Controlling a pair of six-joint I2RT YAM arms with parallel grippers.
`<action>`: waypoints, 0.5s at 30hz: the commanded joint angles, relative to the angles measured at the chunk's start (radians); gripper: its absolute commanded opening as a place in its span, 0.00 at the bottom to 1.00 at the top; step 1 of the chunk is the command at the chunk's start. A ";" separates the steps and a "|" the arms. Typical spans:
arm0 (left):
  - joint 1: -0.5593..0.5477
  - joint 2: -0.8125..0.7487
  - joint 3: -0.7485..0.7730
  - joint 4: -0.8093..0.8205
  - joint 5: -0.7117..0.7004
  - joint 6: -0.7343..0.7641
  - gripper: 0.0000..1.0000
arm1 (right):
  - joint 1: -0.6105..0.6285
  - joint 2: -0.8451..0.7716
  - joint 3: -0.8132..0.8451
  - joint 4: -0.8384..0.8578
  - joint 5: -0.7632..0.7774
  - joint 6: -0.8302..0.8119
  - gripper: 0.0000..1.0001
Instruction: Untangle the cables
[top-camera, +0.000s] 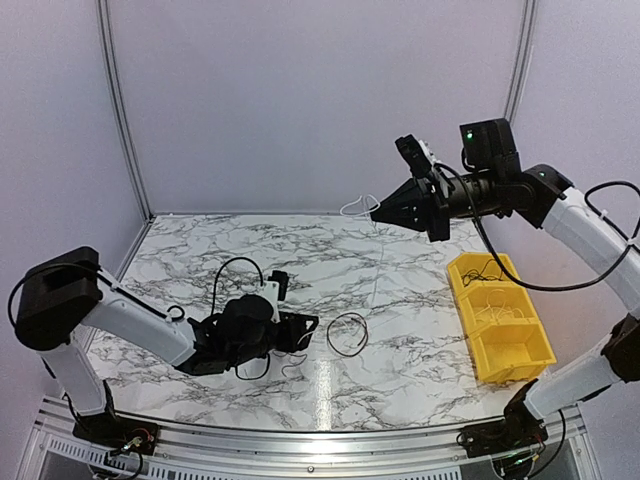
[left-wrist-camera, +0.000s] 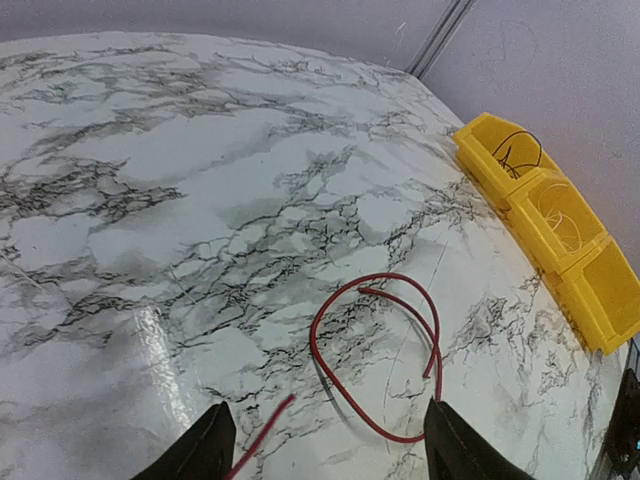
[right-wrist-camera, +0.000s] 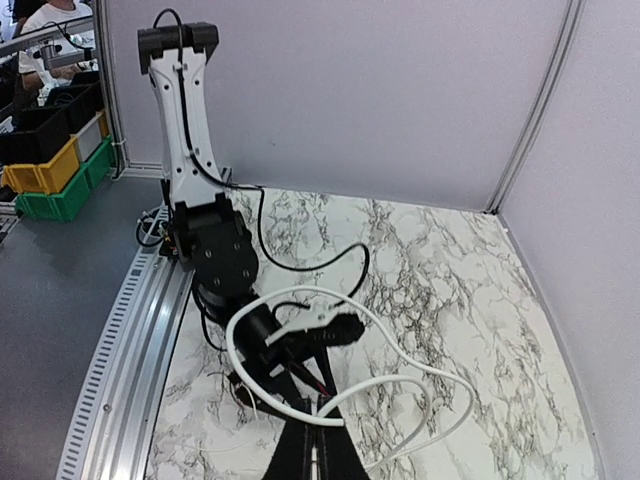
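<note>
A thin red wire (left-wrist-camera: 394, 275) lies in a loose loop on the marble table, just ahead of my left gripper (left-wrist-camera: 325, 462). That gripper is open and low over the table, and a second red wire end (left-wrist-camera: 265, 428) lies between its fingers. From above, the loop (top-camera: 329, 336) looks dark and lies right of the left gripper (top-camera: 300, 330). My right gripper (top-camera: 376, 212) is raised high over the far middle of the table. It is shut (right-wrist-camera: 322, 442) on a white cable (right-wrist-camera: 291, 291), which hangs from it in loops (top-camera: 357, 206).
A yellow three-compartment bin (top-camera: 455, 268) stands at the table's right side. Its far compartment holds a black wire (left-wrist-camera: 520, 152) and its middle one holds whitish wires (left-wrist-camera: 560, 215). Grey walls close in the back and sides.
</note>
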 joint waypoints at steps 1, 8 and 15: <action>0.005 -0.150 -0.086 -0.013 -0.122 0.135 0.69 | -0.006 -0.027 -0.070 0.114 0.037 0.049 0.00; 0.005 -0.301 -0.135 -0.072 -0.195 0.253 0.72 | -0.008 -0.013 -0.105 0.153 0.047 0.065 0.00; 0.005 -0.385 -0.119 -0.172 -0.267 0.323 0.73 | -0.013 -0.014 -0.114 0.164 0.095 0.068 0.00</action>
